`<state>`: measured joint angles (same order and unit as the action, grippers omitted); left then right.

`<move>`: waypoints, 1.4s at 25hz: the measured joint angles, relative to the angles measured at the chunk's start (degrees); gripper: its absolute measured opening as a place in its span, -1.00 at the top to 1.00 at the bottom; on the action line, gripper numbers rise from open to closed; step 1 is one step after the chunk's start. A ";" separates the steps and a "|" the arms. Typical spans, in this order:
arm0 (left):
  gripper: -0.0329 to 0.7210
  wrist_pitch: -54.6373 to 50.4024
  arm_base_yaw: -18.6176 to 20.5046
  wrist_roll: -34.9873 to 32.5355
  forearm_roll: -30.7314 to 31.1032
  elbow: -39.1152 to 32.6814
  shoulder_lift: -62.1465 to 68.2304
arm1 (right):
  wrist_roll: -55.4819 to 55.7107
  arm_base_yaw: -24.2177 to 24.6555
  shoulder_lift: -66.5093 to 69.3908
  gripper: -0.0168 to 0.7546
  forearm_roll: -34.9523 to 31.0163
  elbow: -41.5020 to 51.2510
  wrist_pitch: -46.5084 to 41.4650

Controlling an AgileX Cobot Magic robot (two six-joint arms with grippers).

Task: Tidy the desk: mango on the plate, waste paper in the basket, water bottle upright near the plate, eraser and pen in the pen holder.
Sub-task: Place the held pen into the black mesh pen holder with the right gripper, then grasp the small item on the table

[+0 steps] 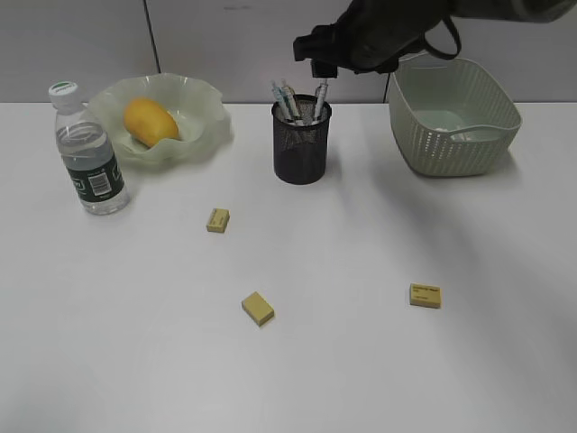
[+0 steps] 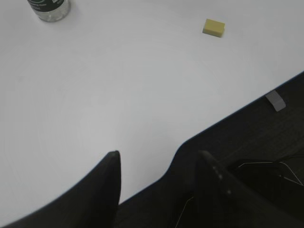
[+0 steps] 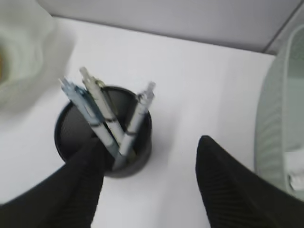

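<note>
A: Start with the biggest thing.

B: The desk (image 1: pixel 361 361), plain white, fills most of the exterior view. At upper right stands the basket (image 1: pixel 453 117), pale green with woven-pattern sides. At upper left is the plate (image 1: pixel 206 113), translucent green with a wavy rim, and the mango (image 1: pixel 150 122) lies on it, smooth and yellow-orange.

A: And the bottle?

B: The water bottle (image 1: pixel 87 152) stands upright at the left edge, just beside the plate, clear with a pale cap. Its dark green-and-white label carries print too small to read.

A: The middle of the frame?

B: The pen holder (image 1: pixel 302 144), black mesh, sits top centre with three pens (image 1: pixel 287 101) leaning in it. Three small yellow erasers (image 1: pixel 258 308) lie apart on the desk below; the dark marks on their faces are illegible.

A: What do the wrist views add?

B: The right wrist view looks down into the holder, and at its lower right corner a white scrap, the waste paper (image 3: pixel 297 179), lies inside the basket; the exterior view shows that too. The right gripper (image 3: pixel 149 166) hangs above the holder, jaws spread, holding nothing.

A: The left one?

B: The left gripper (image 2: pixel 159 166) is out of the exterior view. Its own camera shows it over the desk's front edge, jaws apart and empty.
</note>
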<state>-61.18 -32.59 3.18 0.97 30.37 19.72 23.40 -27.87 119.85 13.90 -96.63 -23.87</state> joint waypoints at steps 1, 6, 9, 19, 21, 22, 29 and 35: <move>-0.10 0.00 0.00 0.00 0.00 0.00 0.00 | -1.20 0.00 -1.07 -0.31 0.00 0.00 -3.63; -0.10 0.00 0.00 0.00 0.00 0.00 0.00 | -11.37 0.00 -4.35 -0.24 -3.10 -0.11 -22.42; -0.10 0.00 0.00 0.00 0.00 0.00 0.00 | -15.74 0.00 -4.97 -0.23 -4.35 -0.11 -33.09; -0.10 0.00 0.00 0.00 0.00 0.00 0.00 | -20.30 0.00 -7.99 -0.23 -8.19 1.06 -45.01; -0.10 0.00 0.00 0.00 0.00 0.00 0.00 | -20.48 -0.04 -10.52 -0.23 -9.33 2.43 -45.13; -0.10 0.00 0.00 0.00 0.00 0.00 0.00 | -20.60 -0.04 -11.99 -0.23 -9.62 3.47 -45.13; -0.10 0.00 0.00 0.00 0.00 0.00 0.00 | -21.10 -0.04 -26.24 -0.23 -9.93 16.80 -45.13; -0.10 0.00 0.00 0.00 0.00 0.00 0.00 | -21.35 -0.04 -43.01 -0.23 -10.06 33.10 -42.13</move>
<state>-61.18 -32.59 3.18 0.97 30.37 19.72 2.05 -27.91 76.84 3.85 -63.52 -65.99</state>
